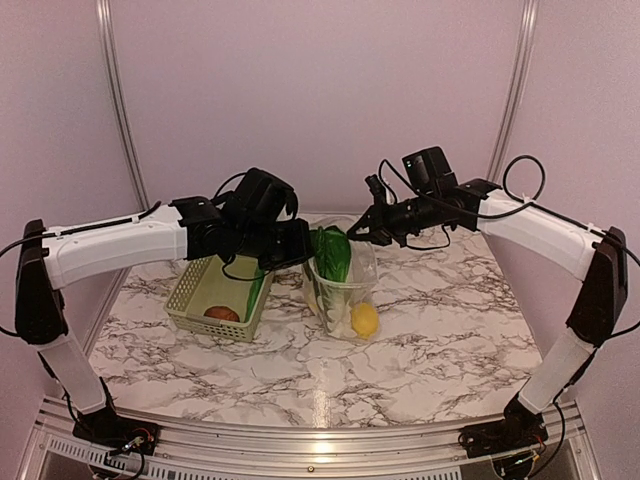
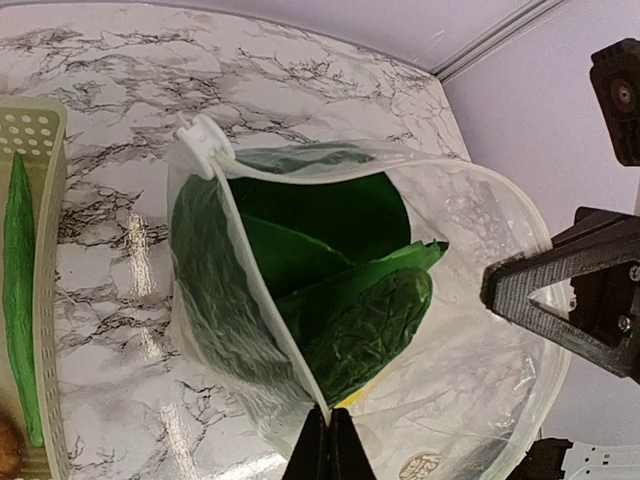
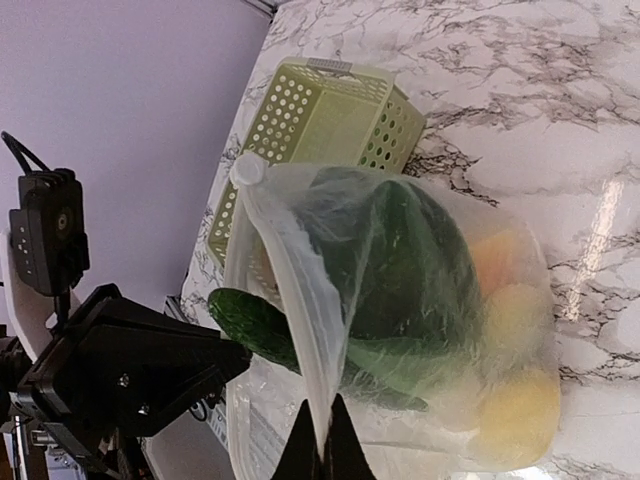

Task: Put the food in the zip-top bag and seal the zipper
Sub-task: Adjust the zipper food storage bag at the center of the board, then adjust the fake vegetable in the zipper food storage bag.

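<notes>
Item count. Robot arms: two, the left arm point(image 1: 110, 245) and the right arm point(image 1: 545, 228), each ending in one two-finger gripper, namely the left gripper point(image 2: 328, 450) and the right gripper point(image 3: 320, 445). Containers: two, one zip-top bag point(image 1: 345, 298) and one pale green lattice basket point(image 1: 187, 295). The bag bears one zipper point(image 2: 262, 300) with one white slider point(image 2: 205, 140). Food in the bag: one bok choy point(image 1: 332, 255) and one lemon point(image 1: 365, 320). Further yellow and orange shapes show through the plastic in the right wrist view, but their number is unclear. Food in the basket: one long green piece point(image 2: 18, 290) and one reddish-brown round one point(image 1: 221, 314). Support: one marble-patterned table point(image 1: 450, 330).
</notes>
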### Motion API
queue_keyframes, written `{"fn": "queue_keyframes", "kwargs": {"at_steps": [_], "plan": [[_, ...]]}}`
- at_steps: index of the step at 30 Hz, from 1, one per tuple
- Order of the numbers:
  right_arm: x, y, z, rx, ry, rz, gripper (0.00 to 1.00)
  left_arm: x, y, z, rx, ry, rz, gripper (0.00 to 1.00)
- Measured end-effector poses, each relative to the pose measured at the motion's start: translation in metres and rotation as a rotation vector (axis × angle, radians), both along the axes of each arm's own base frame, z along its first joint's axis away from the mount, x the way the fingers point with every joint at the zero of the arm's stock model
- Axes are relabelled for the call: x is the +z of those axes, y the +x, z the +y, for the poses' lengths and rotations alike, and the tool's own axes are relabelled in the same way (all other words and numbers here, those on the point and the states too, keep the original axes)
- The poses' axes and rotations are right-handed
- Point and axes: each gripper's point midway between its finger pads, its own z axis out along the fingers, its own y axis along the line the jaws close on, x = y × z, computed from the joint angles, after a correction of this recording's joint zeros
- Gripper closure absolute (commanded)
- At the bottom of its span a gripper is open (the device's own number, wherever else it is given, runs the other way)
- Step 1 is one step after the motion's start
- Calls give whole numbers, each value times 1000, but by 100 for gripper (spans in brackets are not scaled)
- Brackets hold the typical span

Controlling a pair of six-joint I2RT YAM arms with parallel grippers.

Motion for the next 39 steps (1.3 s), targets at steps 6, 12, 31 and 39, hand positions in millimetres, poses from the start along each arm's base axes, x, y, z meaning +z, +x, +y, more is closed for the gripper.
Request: {"fn": "queue_keyframes", "kwargs": {"at_steps": [6,12,31,39], "plan": [[-3,4,-8,-32,-55,-12,100,20,4,20,88,75,-80,100],[9,7,-9,-40,-60,-40,100,7,6,39,133,149,-72,97],[0,9,5,-4,-56,-19,100,65,39,41,-18,107,-179,66],[-3,9,6,2,-55,-11,100,55,25,12,-178,84,-129,57]]}}
